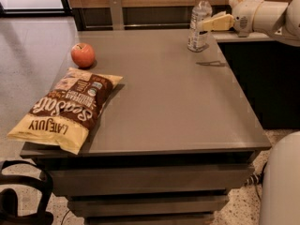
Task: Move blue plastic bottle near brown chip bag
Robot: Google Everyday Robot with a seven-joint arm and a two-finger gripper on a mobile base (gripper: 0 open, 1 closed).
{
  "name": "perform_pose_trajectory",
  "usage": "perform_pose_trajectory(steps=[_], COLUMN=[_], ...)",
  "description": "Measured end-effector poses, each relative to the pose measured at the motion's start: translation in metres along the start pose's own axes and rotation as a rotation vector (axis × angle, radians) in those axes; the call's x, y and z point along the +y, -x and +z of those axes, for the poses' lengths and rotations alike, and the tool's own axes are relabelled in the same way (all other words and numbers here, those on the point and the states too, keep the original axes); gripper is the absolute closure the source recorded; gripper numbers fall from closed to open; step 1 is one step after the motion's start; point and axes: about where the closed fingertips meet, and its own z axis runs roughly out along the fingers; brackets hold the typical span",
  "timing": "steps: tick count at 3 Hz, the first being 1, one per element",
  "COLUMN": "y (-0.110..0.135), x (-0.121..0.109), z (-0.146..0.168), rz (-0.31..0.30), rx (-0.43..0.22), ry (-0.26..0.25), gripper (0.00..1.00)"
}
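The blue plastic bottle (198, 21), clear with a white cap and a label, stands upright near the far right edge of the grey table (164, 102). My gripper (211, 23) reaches in from the right at the bottle's upper half, its pale fingers right beside the bottle's right side. The brown chip bag (65, 108), brown in the middle with pale yellow ends, lies flat at the table's front left corner, far from the bottle.
A red apple (83, 55) sits on the table's left side behind the bag. A dark counter (262, 74) stands to the right of the table. Part of a black chair stands on the floor at lower left.
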Motion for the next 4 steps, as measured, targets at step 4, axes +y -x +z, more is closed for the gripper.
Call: perform_pose_trajectory(steps=[4], y=[-0.025], x=[-0.004], z=[0.061], rz=[0.125], rx=[-0.105], ry=[0.051], gripper=[0.19])
